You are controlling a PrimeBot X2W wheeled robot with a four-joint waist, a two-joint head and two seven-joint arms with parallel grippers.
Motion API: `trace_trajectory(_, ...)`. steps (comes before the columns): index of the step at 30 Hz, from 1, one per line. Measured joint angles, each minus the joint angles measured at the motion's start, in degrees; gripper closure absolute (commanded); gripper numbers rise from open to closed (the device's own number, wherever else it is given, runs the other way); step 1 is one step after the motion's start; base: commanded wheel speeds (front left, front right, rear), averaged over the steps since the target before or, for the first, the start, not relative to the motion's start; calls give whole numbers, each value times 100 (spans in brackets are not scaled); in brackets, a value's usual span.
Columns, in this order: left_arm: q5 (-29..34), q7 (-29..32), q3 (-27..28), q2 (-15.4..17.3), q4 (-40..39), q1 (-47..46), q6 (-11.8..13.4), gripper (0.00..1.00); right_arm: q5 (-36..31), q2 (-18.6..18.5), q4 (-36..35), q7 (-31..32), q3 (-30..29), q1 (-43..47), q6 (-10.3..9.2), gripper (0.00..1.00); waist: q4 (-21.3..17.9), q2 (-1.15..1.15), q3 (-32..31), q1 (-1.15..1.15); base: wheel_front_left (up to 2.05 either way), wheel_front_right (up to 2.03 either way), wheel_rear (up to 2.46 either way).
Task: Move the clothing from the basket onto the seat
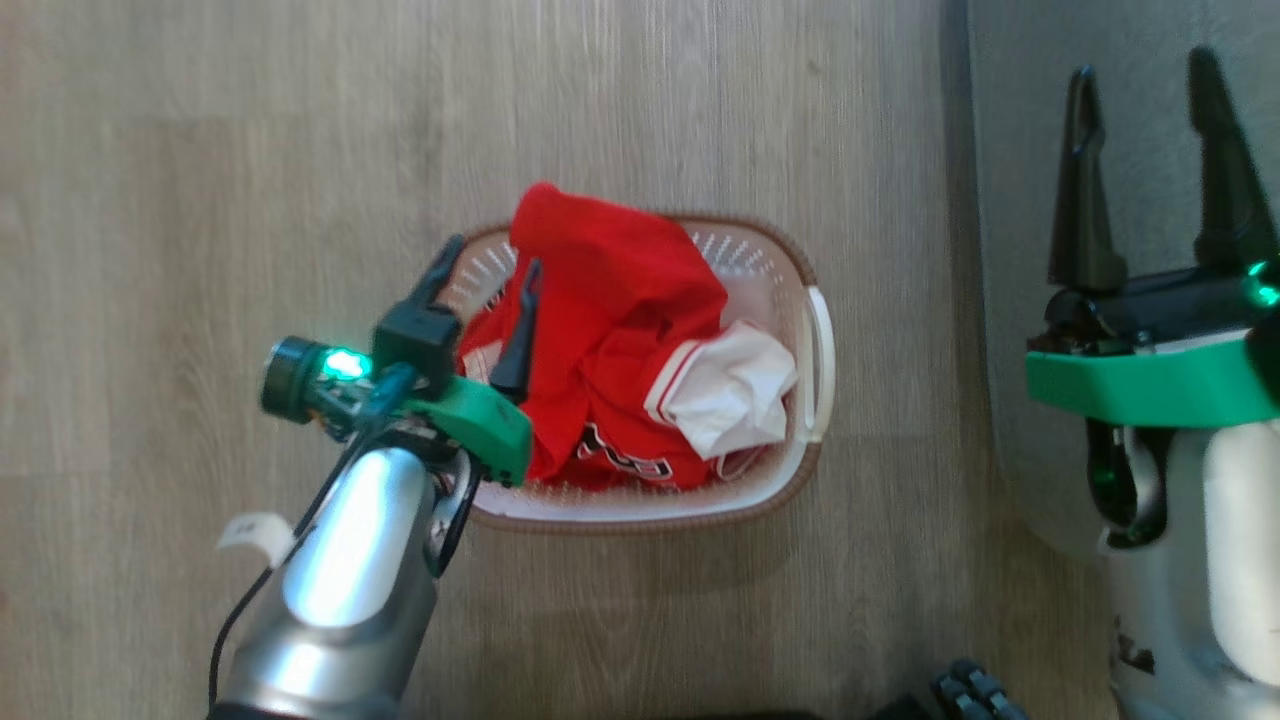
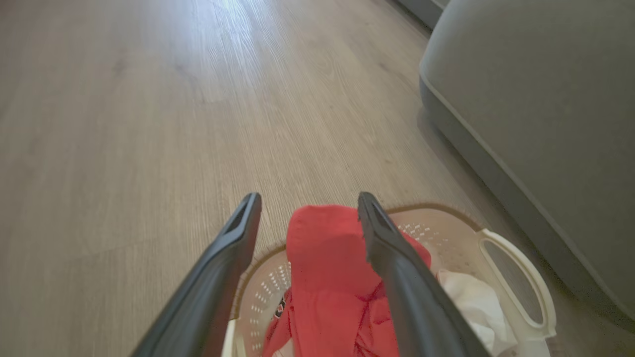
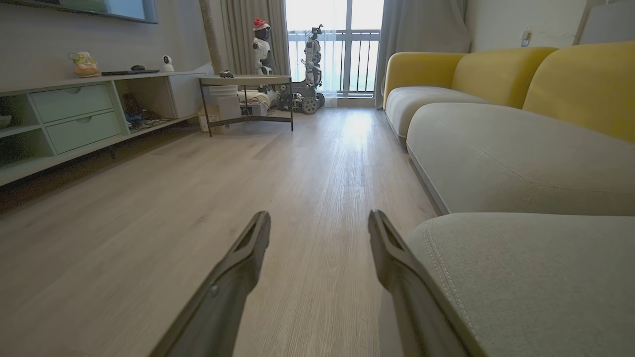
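Hovering over a small white laundry basket (image 1: 822, 360) on the wooden floor (image 1: 200, 200), the robot's left tool (image 1: 495, 255) stands with its two dark fingers (image 1: 520, 335) spread as wide as they look able to go, gripping nothing. The clothing (image 1: 610, 300), a rumpled pile of red sports garments with white trim, lies in the basket and is heaped above its edge at the far side. A fold of white lining (image 1: 735, 395) is turned out on the side nearest the grey-green seat (image 1: 1010, 150), and black lettering (image 1: 630, 455) shows at the near edge. Seen from the left wrist, the highest red fold rises between the two fingers, and the one nearer the seat crosses in front of the cloth; whether it brushes the fabric cannot be told. The shiny fabric looks light, limp and probably slippery. It should bunch rather than keep a shape, and a thin pinch at an edge could slide free or leave a garment behind. The raised red hump at the middle of the pile seems the best hold, where several layers can be gathered deep between the fingers. The right tool (image 1: 1142, 68) is equally wide and empty, poised above the seat, which lies near the basket on the robot's right with a strip of floor between them; none of the clothing has reached it yet.
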Motion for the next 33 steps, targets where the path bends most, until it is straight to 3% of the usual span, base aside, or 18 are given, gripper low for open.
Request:
trace_trajectory(3, -155, -13, -296, -5, 512, -292, -96, 0, 0, -1, -122, 0, -1, -127, 0, 0, -67, 0, 312, 0, 0, 0, 0)
trace_trajectory(23, -1068, -13, -1923, -13, 2276, -2007, -31, 0, 120, -7, -716, -1, 271, -684, 1, 0, -606, 0, 1603, -1, 0, 0, 0)
trace_trajectory(33, -1713, 168, -2263, -9, 2814, -2579, 513, 0, 220, -7, -881, -2, 389, -849, 1, 0, -832, 0, 1911, -1, 0, 0, 0)
